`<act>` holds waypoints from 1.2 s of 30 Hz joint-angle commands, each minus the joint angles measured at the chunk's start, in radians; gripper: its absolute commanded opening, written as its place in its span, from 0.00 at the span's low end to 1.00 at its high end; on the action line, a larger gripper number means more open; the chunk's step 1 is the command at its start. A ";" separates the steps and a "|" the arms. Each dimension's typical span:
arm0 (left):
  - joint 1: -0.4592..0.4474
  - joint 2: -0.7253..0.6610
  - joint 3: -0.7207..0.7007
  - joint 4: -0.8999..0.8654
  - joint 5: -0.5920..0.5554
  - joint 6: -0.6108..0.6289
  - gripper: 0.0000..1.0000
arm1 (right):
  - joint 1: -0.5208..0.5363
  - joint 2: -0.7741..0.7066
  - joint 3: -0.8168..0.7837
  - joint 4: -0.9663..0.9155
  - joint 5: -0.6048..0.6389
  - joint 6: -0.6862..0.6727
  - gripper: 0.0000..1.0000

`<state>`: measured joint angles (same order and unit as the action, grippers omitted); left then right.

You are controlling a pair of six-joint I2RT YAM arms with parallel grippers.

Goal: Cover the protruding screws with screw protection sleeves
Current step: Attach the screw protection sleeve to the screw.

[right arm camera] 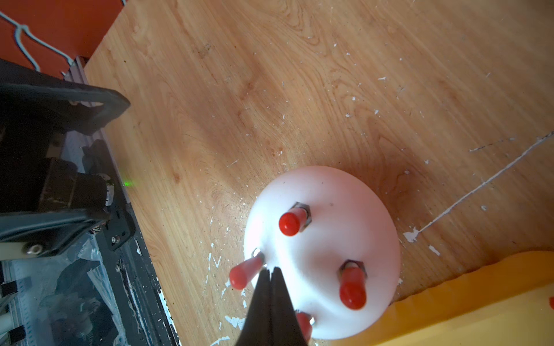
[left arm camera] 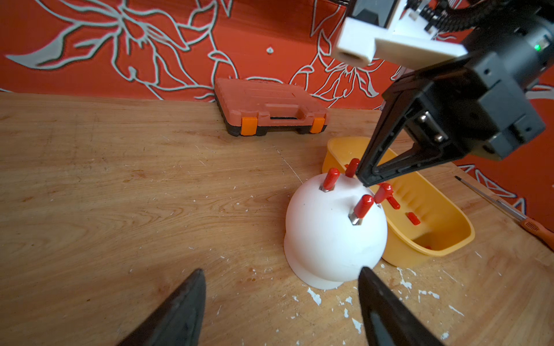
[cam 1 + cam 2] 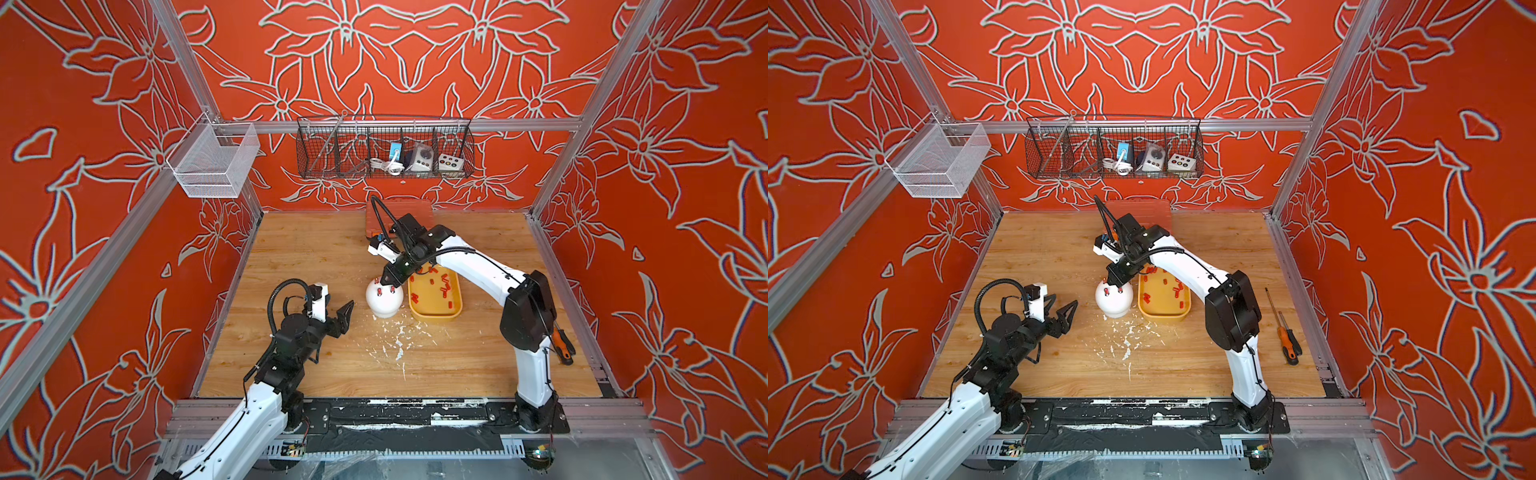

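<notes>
Trouble spots first, starting from the left of the frame. The left pincer (image 3: 347, 318) hangs low over the pale wooden surface (image 3: 311, 257), its jaws spread wide with nothing between them, aimed at the white rounded dome-shaped body (image 3: 384, 303). The dome looks light and free-standing, so a push forward from there could shove it into the shallow yellow plastic tray (image 3: 436, 319) just beside it.

The tighter spot is at centre frame. The right pincer (image 1: 271, 271), tips pressed together on nothing, pokes down among the small red tubular plastic sleeves (image 2: 329, 179) on the dome's crown. A sideways swing on the way out could hook a sleeve and drag it off its thin grey metal screw (image 2: 355, 220), or tip the dome over. I cannot tell whether every sleeve is pushed fully home, and a loose one would come off at a light knock.

Now the layout. In the wrist views I count four screws, each wearing a red sleeve and splaying outward from the dome, which sits at mid-frame in both top views. A clear gap of bare surface separates the dome from the left pincer, with the dome to its right. The right pincer's tips sit between the sleeves, just beside one of them; whether they touch the dome I cannot tell. Further right, the spare sleeves (image 3: 415, 297) lie scattered in the tray under the right arm. The long orange-handled screwdriver (image 3: 1287, 336) lies well apart at the right edge.
</notes>
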<state>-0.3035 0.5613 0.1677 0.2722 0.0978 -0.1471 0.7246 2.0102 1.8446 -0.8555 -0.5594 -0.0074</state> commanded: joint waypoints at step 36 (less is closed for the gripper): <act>0.004 0.024 -0.022 0.060 -0.026 -0.025 0.79 | 0.020 -0.090 -0.152 0.154 -0.191 0.100 0.00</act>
<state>-0.3035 0.5827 0.1555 0.3019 0.0822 -0.1589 0.7368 1.9247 1.7214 -0.7113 -0.7238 0.0883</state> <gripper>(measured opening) 0.794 0.041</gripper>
